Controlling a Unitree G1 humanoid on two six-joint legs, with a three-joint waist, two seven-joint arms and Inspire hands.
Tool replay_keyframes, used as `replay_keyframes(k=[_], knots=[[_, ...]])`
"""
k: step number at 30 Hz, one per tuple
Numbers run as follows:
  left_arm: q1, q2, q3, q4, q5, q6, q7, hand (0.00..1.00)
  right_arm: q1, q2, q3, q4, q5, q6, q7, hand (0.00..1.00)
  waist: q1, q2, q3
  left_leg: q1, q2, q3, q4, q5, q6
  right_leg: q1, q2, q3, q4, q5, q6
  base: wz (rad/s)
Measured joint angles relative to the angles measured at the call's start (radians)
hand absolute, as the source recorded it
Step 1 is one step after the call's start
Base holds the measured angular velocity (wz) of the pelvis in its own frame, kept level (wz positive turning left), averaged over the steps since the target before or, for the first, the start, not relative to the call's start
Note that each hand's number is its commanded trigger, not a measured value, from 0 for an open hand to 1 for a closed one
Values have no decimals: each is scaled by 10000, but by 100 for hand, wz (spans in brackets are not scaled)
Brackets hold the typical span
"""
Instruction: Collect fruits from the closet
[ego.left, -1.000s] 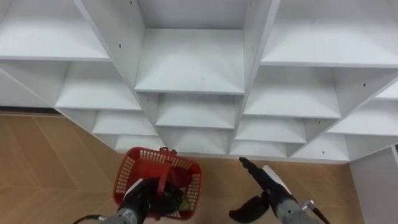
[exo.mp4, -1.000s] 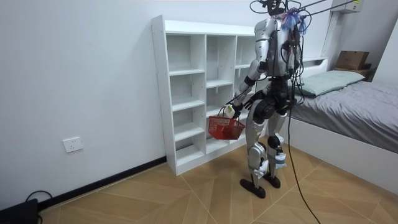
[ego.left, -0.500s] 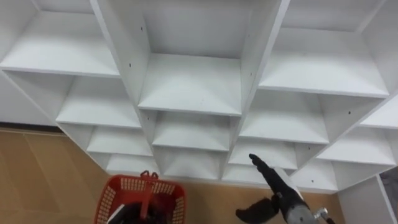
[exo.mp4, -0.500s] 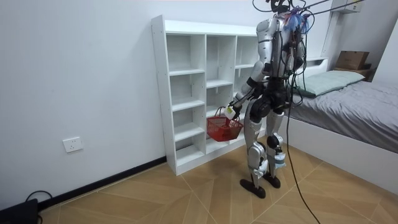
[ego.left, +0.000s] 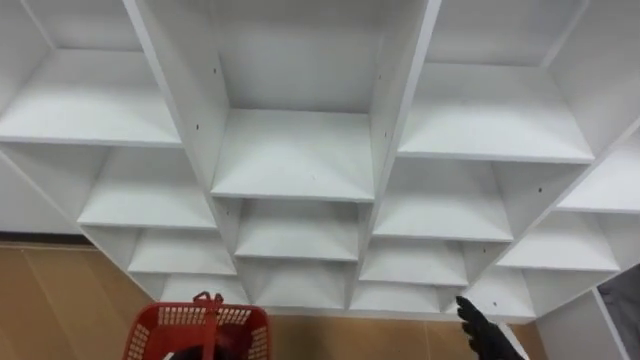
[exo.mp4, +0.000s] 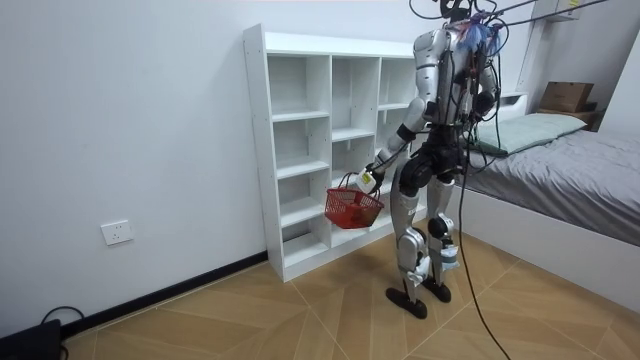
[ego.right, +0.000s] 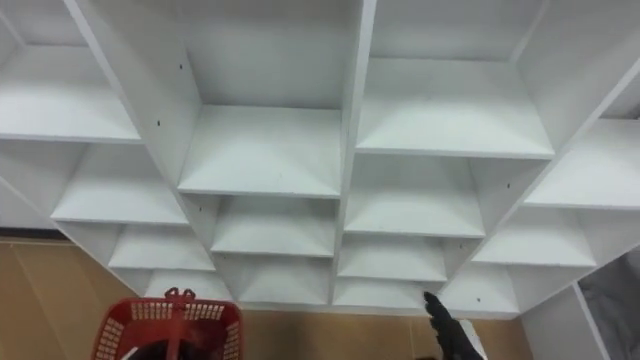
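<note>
In the left eye view the white closet (ego.left: 295, 160) spreads across the frame, its open compartments stacked in columns. At the bottom left, over the wooden floor (ego.left: 60, 300), is the red basket (ego.left: 160, 325), its handle standing upright. Only its top rim and mesh wall are in frame, so I cannot tell whether fruit lies inside. At the lower right the right robot hand (ego.left: 480, 335) points up toward the lowest shelves. The fingers that show are straight and hold nothing.

In the room view the robot stands upright facing the closet, close before its middle column, with a bed (exo.mp4: 590, 170) behind it. The left robot hand (exo.mp4: 368, 180) is closed round the basket's handle, and the basket hangs from it just in front of a lower shelf.

The right eye view shows the same scene, basket bottom left and straight dark fingers bottom right.
</note>
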Motion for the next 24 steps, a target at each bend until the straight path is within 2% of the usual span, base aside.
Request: replay_keyframes(k=[3, 5, 8, 13, 15, 19, 22, 24], knots=[[-50, -4, 212, 752, 14, -6, 22, 100, -41, 19, -110, 719, -247, -2, -38, 0, 16, 30, -1, 185, 2, 3, -77, -47, -9, 130, 22, 70, -4, -26, 9, -4], [-16, 3, 487, 1184, 13, 2, 33, 100, -62, 10, -213, 1110, -488, 3, -31, 0, -9, 32, 27, 265, 2, 2, -79, -85, -10, 203, 30, 95, -11, -41, 16, -4], [214, 47, 875, 1392, 5, 13, 71, 100, 54, 11, -461, 1505, -488, 58, 52, 0, -56, 3, 38, 303, -1, 4, -52, -137, -12, 244, 48, 161, -12, -73, 26, 0], [265, 24, 1370, 1951, 1, 67, 294, 100, -139, 52, -952, 2869, 123, 148, 90, 0, -83, 0, 37, 418, -8, 7, -54, -164, -3, 386, 43, 158, -25, -80, 39, 0], [291, -28, 1578, 2203, 4, 163, 326, 100, -178, 129, -1133, 3442, 270, 278, 57, 0, -81, 21, 14, 470, -9, 7, -47, -208, -3, 469, 39, 154, -15, -130, 51, 0], [289, -110, 1593, 2344, 4, 215, 334, 100, -268, 316, -1205, 4265, 388, 303, 19, 0, -83, 20, 11, 476, -11, 6, -39, -208, -3, 471, 46, 179, -15, -134, 54, 0], [263, -151, 1491, 2345, 32, 232, 331, 100, -646, 620, -1305, 5083, 341, 449, -204, 0, -119, 43, 11, 500, -9, 11, 7, -220, -2, 510, 54, 239, -6, -134, 54, -2], [241, -153, 1482, 2368, 247, 236, 341, 100, -873, 638, -1306, 5371, 333, 500, -257, 0, -131, 66, 23, 618, -10, 14, -1, -236, -2, 589, 61, 281, -14, -135, 54, -3]])
